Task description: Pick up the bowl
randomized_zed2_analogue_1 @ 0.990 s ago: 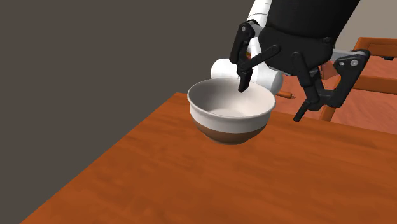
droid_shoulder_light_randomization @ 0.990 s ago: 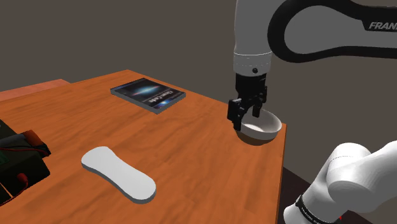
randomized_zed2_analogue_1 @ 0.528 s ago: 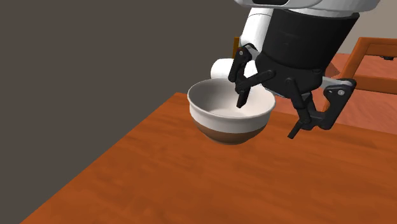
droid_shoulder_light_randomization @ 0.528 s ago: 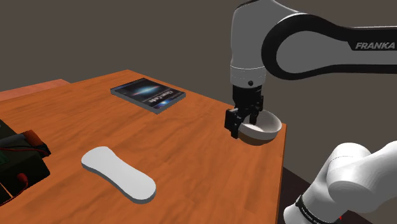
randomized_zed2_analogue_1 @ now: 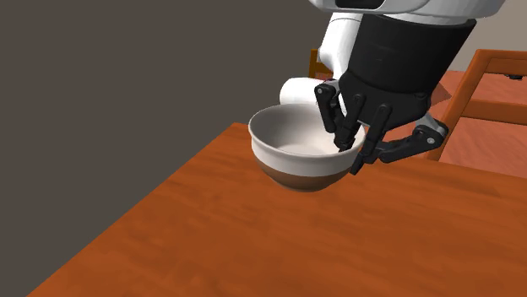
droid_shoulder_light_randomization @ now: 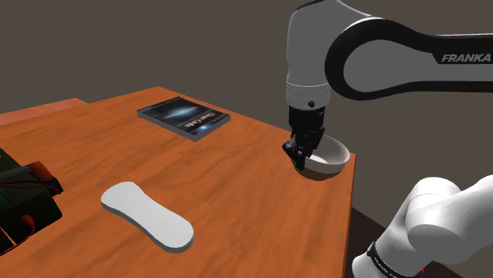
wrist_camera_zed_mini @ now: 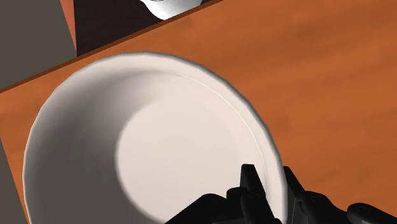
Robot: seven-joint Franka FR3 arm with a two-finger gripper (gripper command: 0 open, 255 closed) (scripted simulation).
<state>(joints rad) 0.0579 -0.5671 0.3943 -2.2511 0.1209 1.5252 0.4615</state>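
Note:
A bowl [droid_shoulder_light_randomization: 330, 158], white inside with a brown base [randomized_zed2_analogue_1: 300, 179], sits on the orange wooden table [droid_shoulder_light_randomization: 158, 170] close to its corner at the shoulder view's right. My gripper [droid_shoulder_light_randomization: 299, 157] has come down over the bowl's rim and is shut on it. In the second exterior view one finger of the gripper [randomized_zed2_analogue_1: 351, 157] is inside the bowl and the other outside, pinching the wall. The wrist view shows the bowl's white inside [wrist_camera_zed_mini: 159, 146] with the gripper [wrist_camera_zed_mini: 275, 191] clasping the rim between both fingers.
A dark book [droid_shoulder_light_randomization: 184, 117] lies at the table's far side. A flat white oblong object [droid_shoulder_light_randomization: 148, 215] lies near the front. A black box with red parts [droid_shoulder_light_randomization: 24, 197] stands at the left edge. A wooden chair frame [randomized_zed2_analogue_1: 490, 67] stands behind the arm.
The gripper has lowered onto the bowl's rim and its fingers have gone from wide open to shut on the wall. The bowl has not moved.

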